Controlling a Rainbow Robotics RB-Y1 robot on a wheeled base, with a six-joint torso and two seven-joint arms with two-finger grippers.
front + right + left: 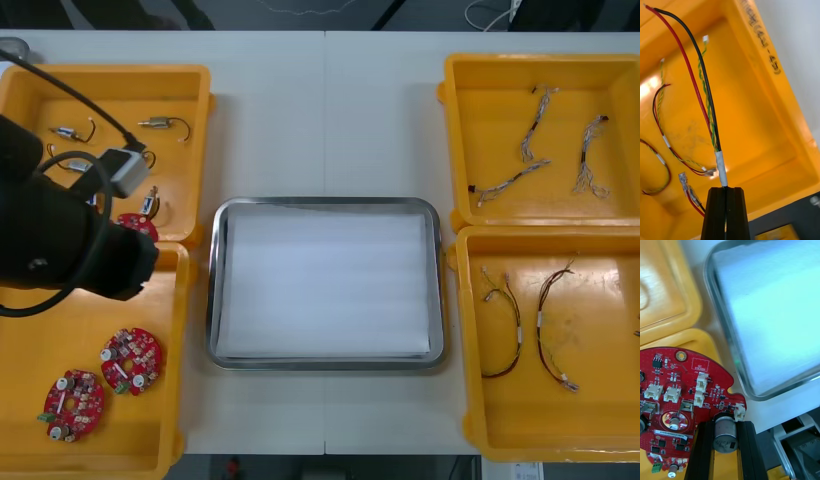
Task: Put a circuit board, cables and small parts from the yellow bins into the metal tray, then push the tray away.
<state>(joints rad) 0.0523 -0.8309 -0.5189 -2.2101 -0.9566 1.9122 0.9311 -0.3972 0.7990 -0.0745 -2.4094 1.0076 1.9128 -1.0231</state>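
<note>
L pincer (pixel 726 426), R pincer (pixel 725 191) both closed

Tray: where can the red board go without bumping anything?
Anywhere inside the tray: its white floor is bare from rim to rim. The table between the far bins is bare. Crowded: the left far bin with small parts. The left jaws hold the board beside the tray's left rim; right jaws pinch a cable.

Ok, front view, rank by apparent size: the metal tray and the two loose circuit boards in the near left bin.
1. metal tray, largest.
2. circuit board nearer it and the other board: alike, unranked.
</note>
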